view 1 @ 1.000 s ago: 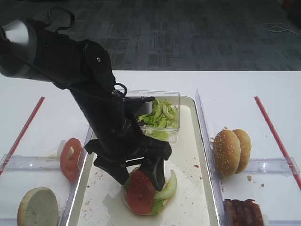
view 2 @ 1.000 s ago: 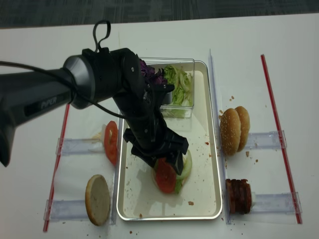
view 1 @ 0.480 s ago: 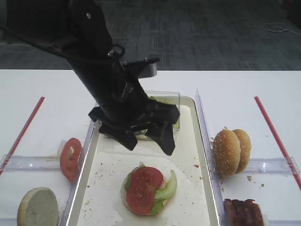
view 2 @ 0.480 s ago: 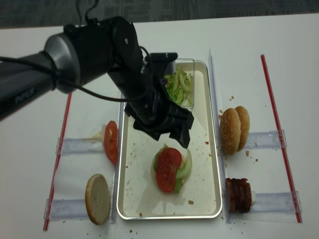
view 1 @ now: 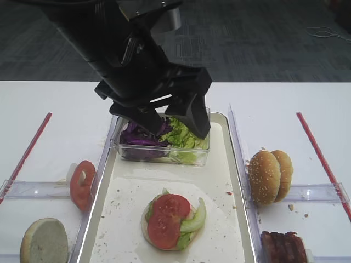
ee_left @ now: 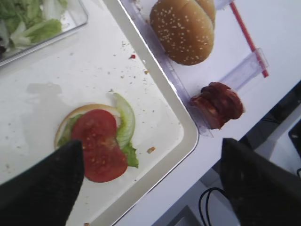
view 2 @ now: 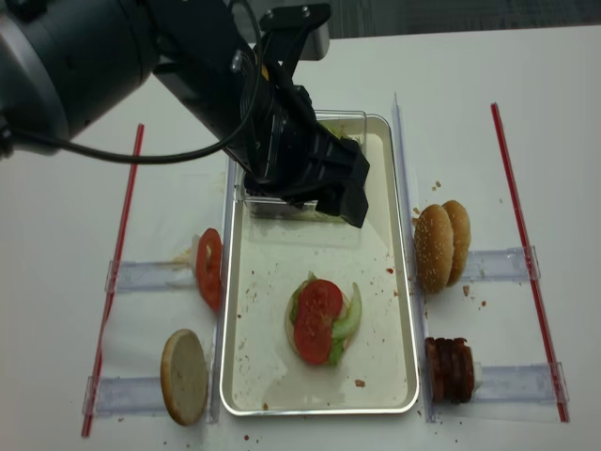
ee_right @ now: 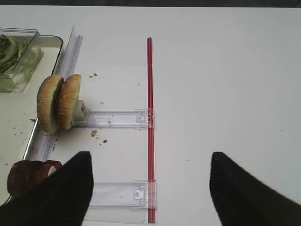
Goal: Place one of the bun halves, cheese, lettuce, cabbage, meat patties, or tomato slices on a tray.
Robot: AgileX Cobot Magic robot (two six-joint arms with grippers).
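Tomato slices [view 1: 166, 215] lie on lettuce [view 1: 193, 221] atop a bun half [view 1: 147, 227] near the front of the tray [view 1: 233, 208], which sits mid-bench. At the bench's left edge side, a cut-face bun half [view 2: 183, 375] and one more tomato slice [view 2: 208, 267] stand in clear racks beside the tray. The left claw [view 1: 173, 118] hangs spread and empty over the clear box [view 1: 164, 156] of purple cabbage [view 1: 140, 137] at the tray's far end; the high view shows that cabbage. Toward the right edge stand seeded bun halves [view 2: 439, 244] and meat patties [view 2: 451, 369]. The right claw [ee_right: 150, 188] shows only in its wrist view, spread, holding nothing.
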